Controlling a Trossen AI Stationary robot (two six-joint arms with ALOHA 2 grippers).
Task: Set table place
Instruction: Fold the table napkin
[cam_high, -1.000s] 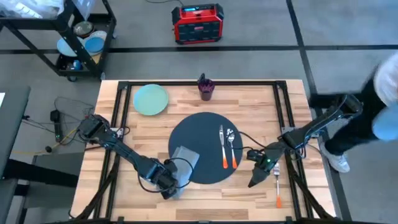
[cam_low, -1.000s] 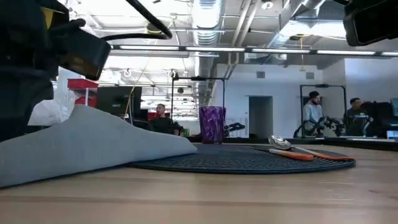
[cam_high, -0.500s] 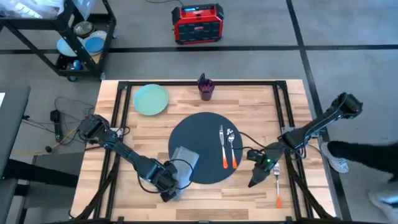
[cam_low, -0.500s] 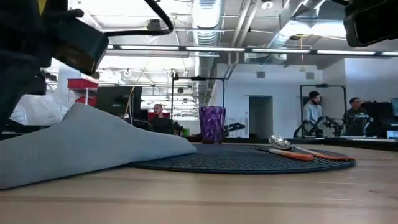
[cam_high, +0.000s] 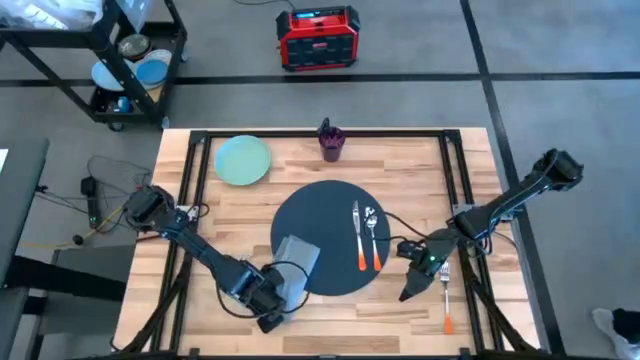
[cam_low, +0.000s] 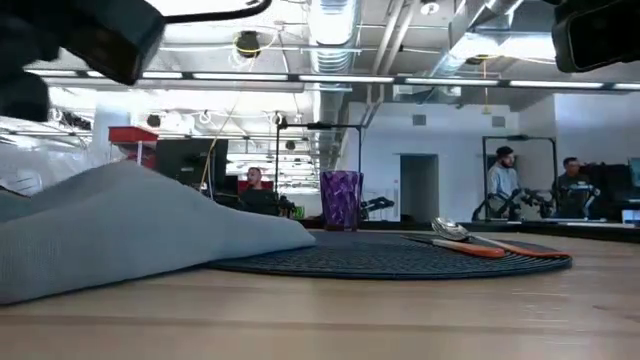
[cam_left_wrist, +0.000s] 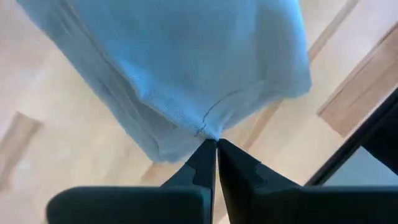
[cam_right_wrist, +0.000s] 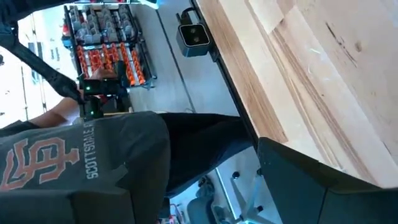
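Left gripper fingers pinch grey napkin on the table; right's unclear.

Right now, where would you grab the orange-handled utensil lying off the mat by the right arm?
Grip the orange-handled utensil across its narrow handle, coming straight down. It lies flat on the table, pointing away from the near edge, so set the right gripper crosswise to it.

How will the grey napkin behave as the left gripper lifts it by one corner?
Likely floppy: the napkin puckers where the left gripper pinches it. It drapes over the mat edge, so it will probably sag and drag rather than lift flat.
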